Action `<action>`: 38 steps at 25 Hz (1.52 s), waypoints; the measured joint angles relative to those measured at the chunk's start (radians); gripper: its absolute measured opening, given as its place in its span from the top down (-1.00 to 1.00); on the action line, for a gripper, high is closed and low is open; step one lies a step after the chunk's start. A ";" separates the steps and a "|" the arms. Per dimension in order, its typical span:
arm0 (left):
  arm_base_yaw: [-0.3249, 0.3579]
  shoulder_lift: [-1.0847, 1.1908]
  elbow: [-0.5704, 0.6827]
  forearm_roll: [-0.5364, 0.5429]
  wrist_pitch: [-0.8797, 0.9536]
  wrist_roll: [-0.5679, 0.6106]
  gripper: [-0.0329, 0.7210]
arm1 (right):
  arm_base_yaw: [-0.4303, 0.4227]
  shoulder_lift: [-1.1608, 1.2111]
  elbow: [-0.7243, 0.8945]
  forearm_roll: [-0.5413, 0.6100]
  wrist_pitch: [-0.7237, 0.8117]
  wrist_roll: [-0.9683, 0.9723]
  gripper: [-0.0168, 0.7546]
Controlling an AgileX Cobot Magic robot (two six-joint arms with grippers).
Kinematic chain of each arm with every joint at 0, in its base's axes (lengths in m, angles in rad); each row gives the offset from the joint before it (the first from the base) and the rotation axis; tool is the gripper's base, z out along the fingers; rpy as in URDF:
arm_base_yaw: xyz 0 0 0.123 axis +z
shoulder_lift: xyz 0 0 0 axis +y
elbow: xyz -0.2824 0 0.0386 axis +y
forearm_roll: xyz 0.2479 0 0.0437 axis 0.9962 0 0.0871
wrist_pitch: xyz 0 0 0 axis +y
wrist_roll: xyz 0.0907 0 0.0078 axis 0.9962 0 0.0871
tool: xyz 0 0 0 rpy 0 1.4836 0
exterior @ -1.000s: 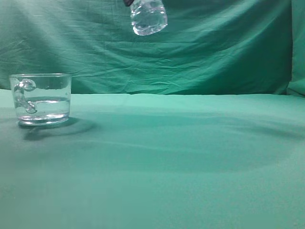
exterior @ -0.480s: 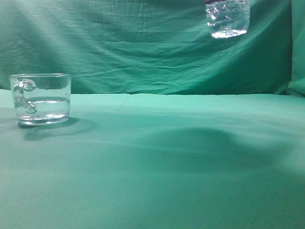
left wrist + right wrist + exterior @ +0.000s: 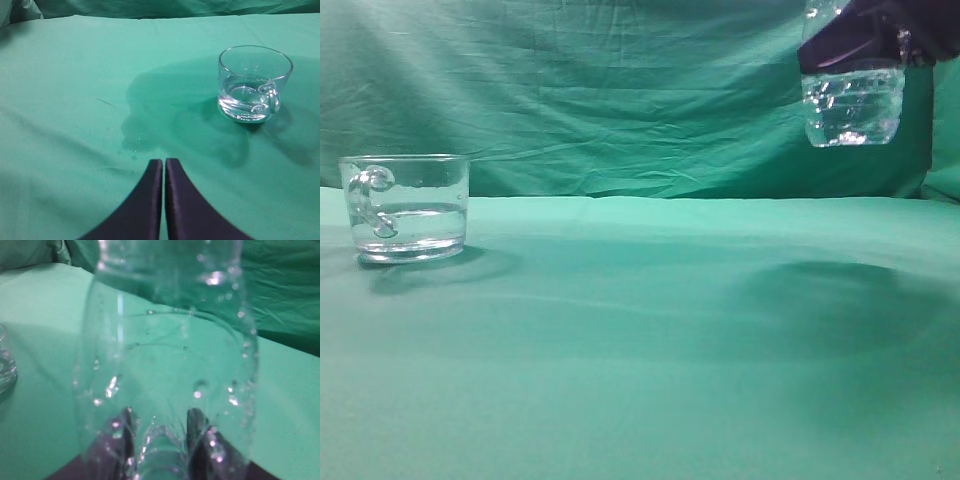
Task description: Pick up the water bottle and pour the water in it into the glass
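The glass (image 3: pixel 407 208) stands on the green cloth at the left of the exterior view, its handle facing the camera, with water (image 3: pixel 412 222) filling its lower part. It also shows in the left wrist view (image 3: pixel 254 83). The water bottle (image 3: pixel 852 103) hangs upright in the air at the upper right, held by my right gripper (image 3: pixel 868 40). In the right wrist view the bottle (image 3: pixel 170 365) fills the frame, droplets on its wall, between the jaws (image 3: pixel 160 432). My left gripper (image 3: pixel 164 167) is shut and empty, short of and left of the glass.
A green cloth (image 3: pixel 650 340) covers the table and hangs as a backdrop (image 3: pixel 620 100). A shadow darkens the cloth left of the glass. The glass edge shows at the left of the right wrist view (image 3: pixel 6 365).
The bottle has moved right and come lower, from the top middle to the upper right, and the right gripper now shows. The glass has not moved.
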 joint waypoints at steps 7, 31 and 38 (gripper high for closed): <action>0.000 0.000 0.000 0.000 0.000 0.000 0.91 | 0.000 0.186 0.002 0.049 -0.153 -0.081 0.26; 0.000 0.000 0.000 0.000 0.000 0.000 0.91 | 0.000 0.290 0.000 0.037 -0.294 -0.149 -0.72; 0.000 0.000 0.000 0.000 0.000 0.000 0.91 | 0.000 0.102 0.000 0.031 -0.294 -0.041 -0.78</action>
